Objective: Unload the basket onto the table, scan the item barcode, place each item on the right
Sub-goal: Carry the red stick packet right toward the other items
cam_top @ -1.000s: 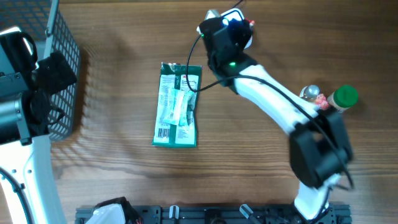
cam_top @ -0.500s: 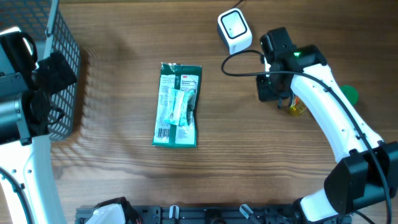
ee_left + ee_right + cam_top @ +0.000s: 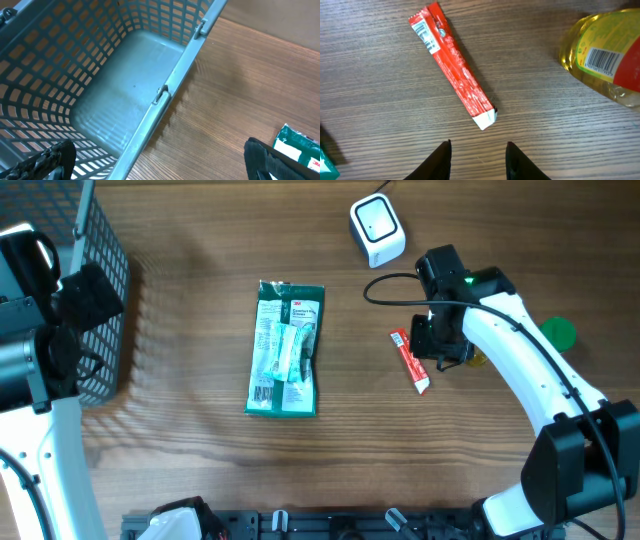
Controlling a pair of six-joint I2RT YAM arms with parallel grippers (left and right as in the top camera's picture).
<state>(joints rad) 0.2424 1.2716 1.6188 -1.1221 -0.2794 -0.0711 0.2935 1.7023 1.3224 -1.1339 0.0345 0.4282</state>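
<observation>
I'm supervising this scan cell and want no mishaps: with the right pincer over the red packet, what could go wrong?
1. The red packet lies flat on the table, so the open, empty right pincer above it may slide off it.
2. The yellow bottle stands upright nearby; a nudge could tip it over.

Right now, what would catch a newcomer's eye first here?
The green package lies flat mid-table, barcode up. The red stick packet lies on the wood just ahead of the open right gripper, and the white scanner sits at the far side of the table.
</observation>
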